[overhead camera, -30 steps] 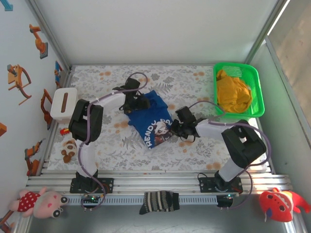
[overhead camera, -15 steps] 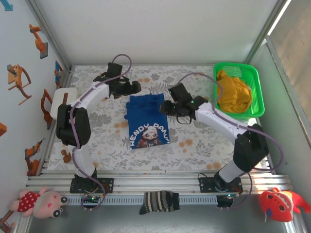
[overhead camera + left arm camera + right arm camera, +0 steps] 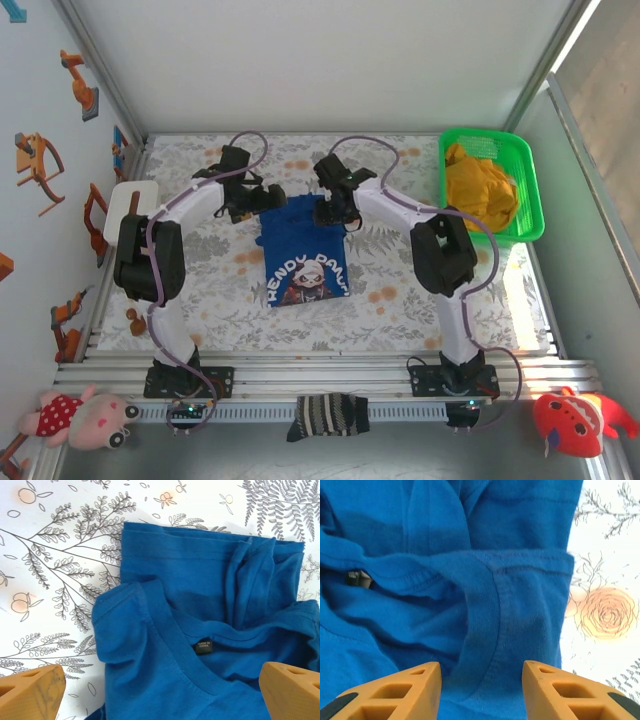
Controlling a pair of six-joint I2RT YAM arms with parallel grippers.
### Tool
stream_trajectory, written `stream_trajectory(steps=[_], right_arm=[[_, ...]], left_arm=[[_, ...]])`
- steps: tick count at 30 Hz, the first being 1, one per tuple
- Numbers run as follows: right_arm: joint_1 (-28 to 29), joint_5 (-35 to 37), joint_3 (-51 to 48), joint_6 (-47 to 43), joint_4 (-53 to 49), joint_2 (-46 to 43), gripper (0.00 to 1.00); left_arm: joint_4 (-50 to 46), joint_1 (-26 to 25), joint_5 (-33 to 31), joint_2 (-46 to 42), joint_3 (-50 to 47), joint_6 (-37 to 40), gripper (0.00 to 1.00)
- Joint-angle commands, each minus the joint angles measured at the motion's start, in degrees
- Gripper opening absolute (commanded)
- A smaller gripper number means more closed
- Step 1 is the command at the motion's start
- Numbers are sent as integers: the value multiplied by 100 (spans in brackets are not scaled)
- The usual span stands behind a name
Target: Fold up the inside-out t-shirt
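The inside-out t-shirt (image 3: 303, 252) lies folded into a royal-blue rectangle in the middle of the floral table, with white lettering and a cartoon print facing up on its near half. My left gripper (image 3: 263, 198) hovers open over the shirt's far left corner; its orange fingertips (image 3: 30, 694) stand wide apart above the collar and the small black label (image 3: 203, 645). My right gripper (image 3: 335, 207) is open over the far right corner. Its fingertips (image 3: 402, 694) straddle a stitched blue hem (image 3: 485, 645), and nothing is pinched between them.
A green basket (image 3: 532, 200) at the back right holds a mustard-yellow garment (image 3: 480, 190). A white box (image 3: 125, 212) sits at the left edge, with a small toy (image 3: 137, 320) nearer. A dark striped sock (image 3: 328, 415) and plush toys lie on the front rail.
The shirt went from a tilted, bunched heap to a flat folded rectangle. Both grippers moved away from me to its far edge. The right gripper opened and let the cloth go.
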Motion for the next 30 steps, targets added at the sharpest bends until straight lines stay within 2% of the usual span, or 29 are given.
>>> stream_trajectory(steps=[1,6,7,10,11,18,26,28,29,30], right_arm=[[-72,73,501,-163,-240,219,45],[-166,70,913,-177,-455,696,39],[-192,63,933,-172,-464,754,33],[-263,22,900,-178,-456,746,5],[-291,-15,889,-181,-439,693,0],[-675,-592,972,-100,-116,321,0],[-1404,-1611,1144,655,855,917,0],[-1528,-1719,1073,819,1174,945,27],[-1560,-1727,1045,838,1241,910,34],[-1569,-1738,982,833,1295,828,37]], left_arm=[[65,18,103,50,-124,-92,98],[283,-20,233,-24,-372,-274,99],[342,-60,260,-40,-441,-324,99],[531,-231,310,-71,-656,-445,99],[598,-298,308,-70,-735,-464,99],[773,-472,109,135,-1050,-440,100],[809,-471,23,201,-998,-392,100],[772,-460,21,201,-898,-394,100],[734,-447,24,189,-846,-397,100],[680,-429,26,160,-776,-394,100]])
